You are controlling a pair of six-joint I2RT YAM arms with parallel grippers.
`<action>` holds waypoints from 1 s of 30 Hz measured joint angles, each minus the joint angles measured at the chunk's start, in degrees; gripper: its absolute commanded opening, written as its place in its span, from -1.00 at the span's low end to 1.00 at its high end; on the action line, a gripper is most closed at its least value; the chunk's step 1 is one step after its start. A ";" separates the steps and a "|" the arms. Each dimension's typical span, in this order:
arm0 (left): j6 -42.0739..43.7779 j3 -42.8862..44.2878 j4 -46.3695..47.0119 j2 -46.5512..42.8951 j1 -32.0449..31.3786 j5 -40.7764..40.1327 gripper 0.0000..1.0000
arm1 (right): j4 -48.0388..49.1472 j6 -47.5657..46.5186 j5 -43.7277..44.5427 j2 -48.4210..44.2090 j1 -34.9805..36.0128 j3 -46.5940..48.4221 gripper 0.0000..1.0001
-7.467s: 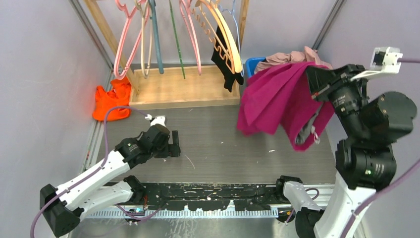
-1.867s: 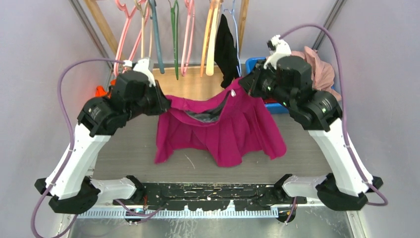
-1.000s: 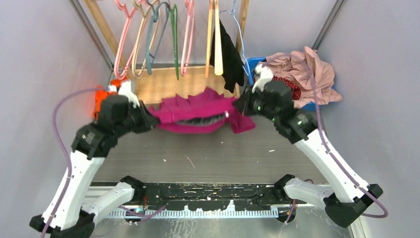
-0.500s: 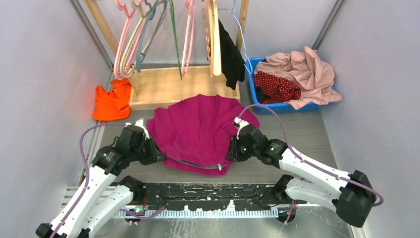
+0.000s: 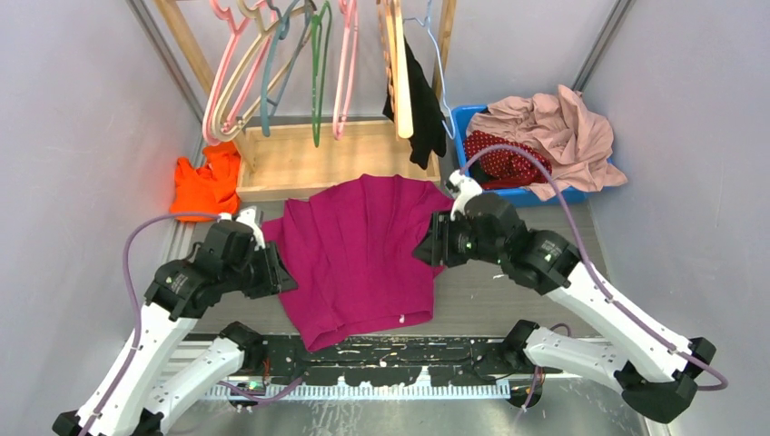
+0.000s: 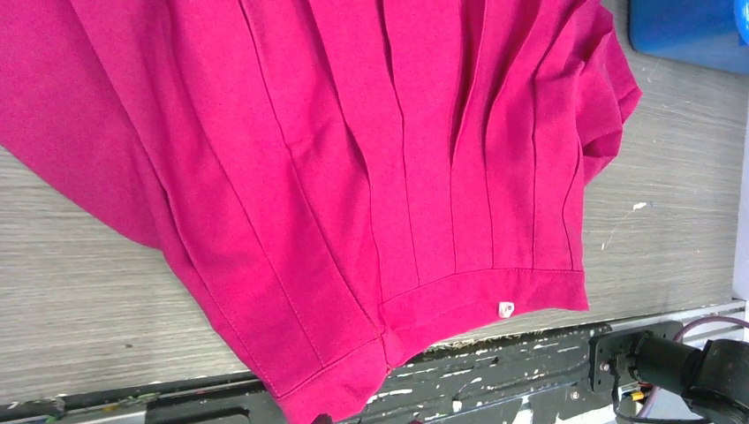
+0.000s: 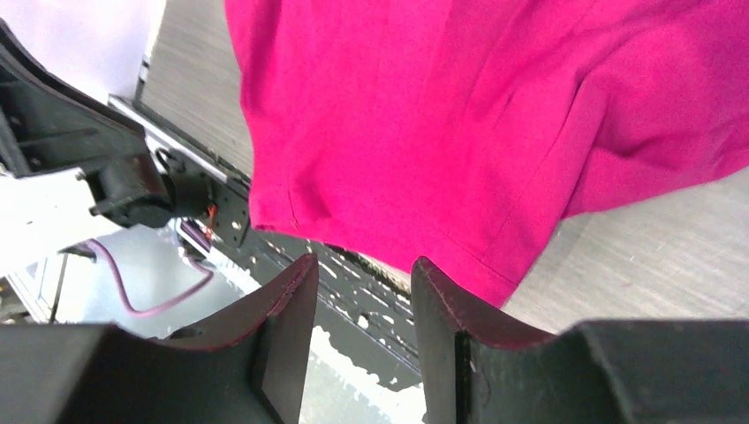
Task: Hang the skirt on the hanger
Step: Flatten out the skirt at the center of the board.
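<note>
The skirt [image 5: 505,161], dark red with white dots, lies in the blue bin [image 5: 463,121] under a pale pink garment [image 5: 563,127]. A thin pink hanger [image 5: 346,73] hangs on the rack at the back. A plain magenta pleated garment [image 5: 359,259] lies flat on the table, its waistband [image 6: 459,296] over the near edge. My left gripper [image 5: 275,272] is at its left edge; only its fingertips show in the left wrist view, apart, holding nothing. My right gripper [image 7: 362,265] hovers at the garment's right edge [image 5: 429,250], open and empty.
A wooden rack base [image 5: 336,159] stands at the back with several hangers, among them a green hanger [image 5: 316,73] and a tan wooden hanger [image 5: 399,64], plus a black garment [image 5: 420,100]. An orange cloth [image 5: 207,186] lies at the back left. A black rail [image 5: 381,354] runs along the near edge.
Both grippers have let go of the magenta garment and drawn slightly away from it. The garment has settled flat, its waistband slid over the near edge. The jaws have widened.
</note>
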 measured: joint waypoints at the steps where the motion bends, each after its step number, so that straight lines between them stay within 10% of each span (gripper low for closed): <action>1: 0.35 0.85 -0.15 0.37 0.00 -0.57 -0.28 | -1.14 -0.55 0.72 1.01 0.00 2.86 -0.03; 14: 6.05 5.95 0.57 8.96 0.00 -5.68 0.65 | -10.29 -8.26 3.02 23.56 0.00 49.11 0.00; 22: 7.45 8.22 2.64 11.43 0.00 -5.40 0.73 | -14.69 -9.99 4.24 34.47 0.00 75.47 0.08; 30: 8.13 8.22 2.84 11.23 0.00 -5.68 0.91 | -9.66 -11.37 7.30 36.72 0.00 79.36 0.08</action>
